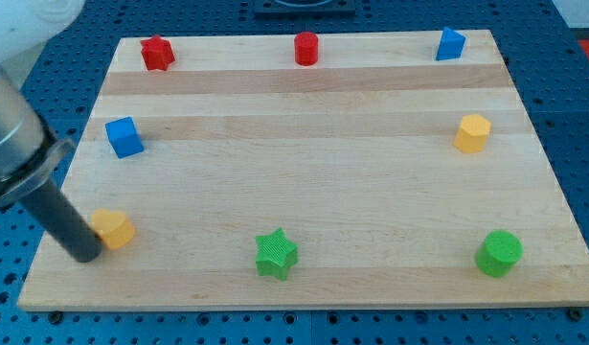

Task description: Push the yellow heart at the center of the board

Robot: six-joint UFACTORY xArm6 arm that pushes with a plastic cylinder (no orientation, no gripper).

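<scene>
The yellow heart (114, 228) lies near the lower left corner of the wooden board (304, 163). My tip (85, 254) rests on the board just to the heart's left and slightly below it, touching or almost touching its left side. The dark rod slants up to the view's left edge.
A blue cube (124, 136) sits above the heart at the left. A red star (157, 53), a red cylinder (305, 48) and a blue block (450, 44) line the top edge. A yellow hexagon (472, 133) is at the right. A green star (276, 254) and a green cylinder (499, 254) sit along the bottom.
</scene>
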